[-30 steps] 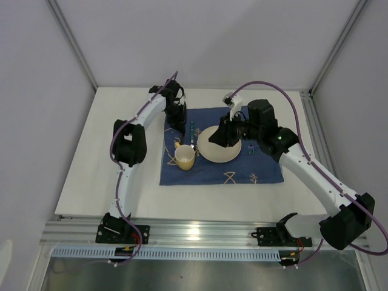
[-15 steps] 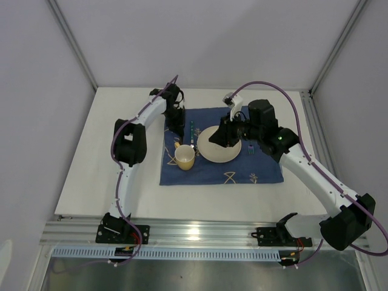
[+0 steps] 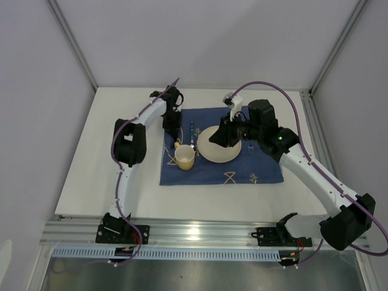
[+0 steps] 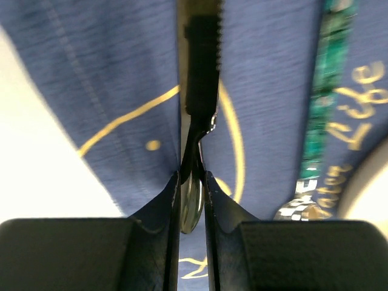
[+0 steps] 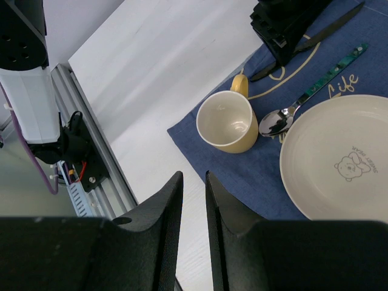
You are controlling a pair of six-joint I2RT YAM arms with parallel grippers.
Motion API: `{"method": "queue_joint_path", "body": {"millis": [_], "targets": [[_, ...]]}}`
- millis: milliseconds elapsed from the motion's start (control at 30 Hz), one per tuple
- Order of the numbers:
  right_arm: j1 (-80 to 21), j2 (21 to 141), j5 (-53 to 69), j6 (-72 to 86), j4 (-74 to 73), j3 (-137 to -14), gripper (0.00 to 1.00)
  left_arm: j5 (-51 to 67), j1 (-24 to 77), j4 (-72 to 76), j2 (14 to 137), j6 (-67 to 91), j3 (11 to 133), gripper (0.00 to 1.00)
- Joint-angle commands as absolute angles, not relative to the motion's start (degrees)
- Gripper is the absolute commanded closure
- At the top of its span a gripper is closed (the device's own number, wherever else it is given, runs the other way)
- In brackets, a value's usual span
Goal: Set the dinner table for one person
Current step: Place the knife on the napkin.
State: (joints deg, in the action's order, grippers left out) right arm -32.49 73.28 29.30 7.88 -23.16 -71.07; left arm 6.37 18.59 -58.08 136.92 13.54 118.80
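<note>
Left tool (image 4: 192,179) pinches knife (image 4: 202,66), seemingly above cloth (image 4: 109,73).

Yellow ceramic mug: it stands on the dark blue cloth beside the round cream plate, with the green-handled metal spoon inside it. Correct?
No. The right wrist view shows the yellow ceramic mug empty; the green-handled metal spoon lies on the dark blue cloth, its bowl between mug and round cream plate. The rest holds.

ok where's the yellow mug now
In the top view the mug stands on the blue cloth, left of the plate, with the bowl of the spoon beside it.
</note>
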Motion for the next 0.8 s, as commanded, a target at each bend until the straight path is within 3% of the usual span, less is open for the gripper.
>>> {"method": "queue_joint_path", "body": {"millis": [0,300,767], "targets": [[-32.3,73.4,29.0,6.7,-23.3,-71.9,0.75,0.3,18.6,-56.8,130.5,9.0,117.1,1.0],[-32.3,75.9,29.7,5.1,-25.8,-75.6,0.75,-6.6,18.3,-55.0,128.3,3.6,114.8,1.0],[-32.9,77.3,29.5,5.5,-26.0,-76.6,0.75,-6.7,16.6,-55.1,124.7,6.3,112.6,1.0]]}}
